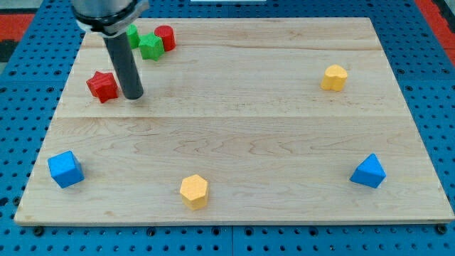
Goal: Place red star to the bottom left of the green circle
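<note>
The red star (103, 85) lies near the board's left edge, in the upper left. My tip (133, 95) stands just right of it, touching or nearly touching its right side. The green circle (132, 35) is above, at the view's top, half hidden behind the rod. A green star (151, 47) sits right of the circle, and a red cylinder (165, 37) sits right of that.
A blue cube (65, 169) lies at the bottom left. A yellow hexagon (194, 190) is at the bottom middle. A blue triangular block (368, 171) is at the bottom right. A yellow heart (334, 77) is at the upper right. The wooden board (249, 121) rests on a blue pegboard.
</note>
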Controlling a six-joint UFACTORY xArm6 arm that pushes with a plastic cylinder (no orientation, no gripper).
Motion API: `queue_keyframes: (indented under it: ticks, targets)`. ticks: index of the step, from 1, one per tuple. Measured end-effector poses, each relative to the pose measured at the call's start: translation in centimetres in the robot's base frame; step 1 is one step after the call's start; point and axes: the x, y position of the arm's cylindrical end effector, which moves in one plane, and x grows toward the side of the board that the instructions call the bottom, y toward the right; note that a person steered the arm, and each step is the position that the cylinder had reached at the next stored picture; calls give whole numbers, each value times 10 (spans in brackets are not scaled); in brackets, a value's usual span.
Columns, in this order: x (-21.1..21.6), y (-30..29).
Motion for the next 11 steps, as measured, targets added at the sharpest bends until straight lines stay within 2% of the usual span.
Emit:
queue_keyframes:
  ticks: [1,2,3,5,6,7,8,9,11]
  targets:
    - [19,2]
    - [59,-5]
    - [36,-35]
    - [-44,-38]
    - [-69,-31]
    - [-9,-15]
    - [0,-45]
    - [-29,-72]
    - [-65,-79]
